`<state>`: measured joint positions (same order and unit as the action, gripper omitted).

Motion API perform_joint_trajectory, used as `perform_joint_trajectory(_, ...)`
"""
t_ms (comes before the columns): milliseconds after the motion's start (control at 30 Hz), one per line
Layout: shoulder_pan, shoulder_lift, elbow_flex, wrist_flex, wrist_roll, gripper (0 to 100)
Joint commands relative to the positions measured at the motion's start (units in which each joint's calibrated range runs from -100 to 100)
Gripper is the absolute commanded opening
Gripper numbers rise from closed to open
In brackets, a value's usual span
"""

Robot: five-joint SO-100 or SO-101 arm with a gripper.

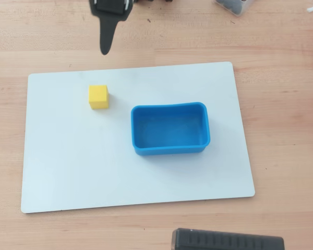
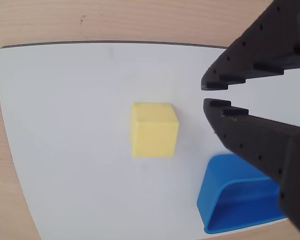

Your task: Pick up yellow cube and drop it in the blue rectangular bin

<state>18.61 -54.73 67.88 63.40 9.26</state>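
The yellow cube [image 1: 98, 97] sits on a white board, left of the blue rectangular bin [image 1: 169, 151]; the two are apart. The bin is empty. My gripper [image 1: 105, 51] hangs over the wooden table just beyond the board's far edge, above and behind the cube, holding nothing. In the wrist view the cube [image 2: 154, 130] lies in the middle, left of my gripper [image 2: 206, 95], whose black fingertips stand almost together with only a thin gap. A corner of the bin [image 2: 215, 200] shows at the lower right.
The white board [image 1: 68, 166] lies on a wooden table [image 1: 281, 52]. A black ridged block [image 1: 227, 240] sits at the near edge. A clear container [image 1: 235, 5] stands at the far right corner.
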Motion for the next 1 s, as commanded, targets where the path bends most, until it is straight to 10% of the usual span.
perform_joint_trajectory(0, -0.5, 15.9, -18.2, 0.6, 4.1, 0)
perform_joint_trajectory(967, 0.5, 48.1, -43.3, 5.9, 2.5, 21)
